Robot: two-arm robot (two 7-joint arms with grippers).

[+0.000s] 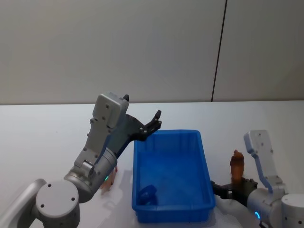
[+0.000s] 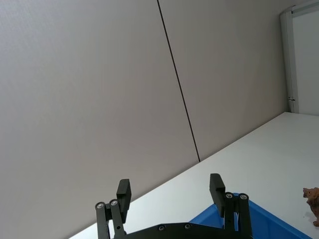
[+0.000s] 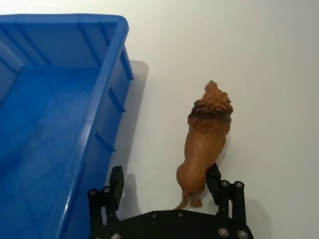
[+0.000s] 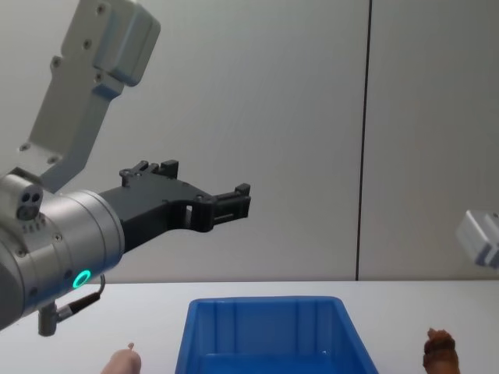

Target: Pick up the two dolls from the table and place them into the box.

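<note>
Straddling the rump of the lumpy reddish-brown lion doll (image 3: 207, 134) with spread fingers (image 3: 116, 180), the right gripper (image 3: 165, 175) should squeeze its light, probably soft torso; the left gripper (image 2: 170, 183) hangs spread, empty, aloft.

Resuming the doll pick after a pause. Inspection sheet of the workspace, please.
Surface: white table, plain and flat.
Job's things: blue box, no doll inside; reddish-brown doll standing on the table right of the box; peach-pink doll on the table left of it.
Clutter: dark blue object in the box's near left corner.
Grippers: left hand open, empty, raised near the box's far left corner; right hand open, low, fingers either side of the reddish-brown doll's rear.
Cables: short lead under the left arm.
Surroundings: grey wall panels, dark vertical seam.
</note>
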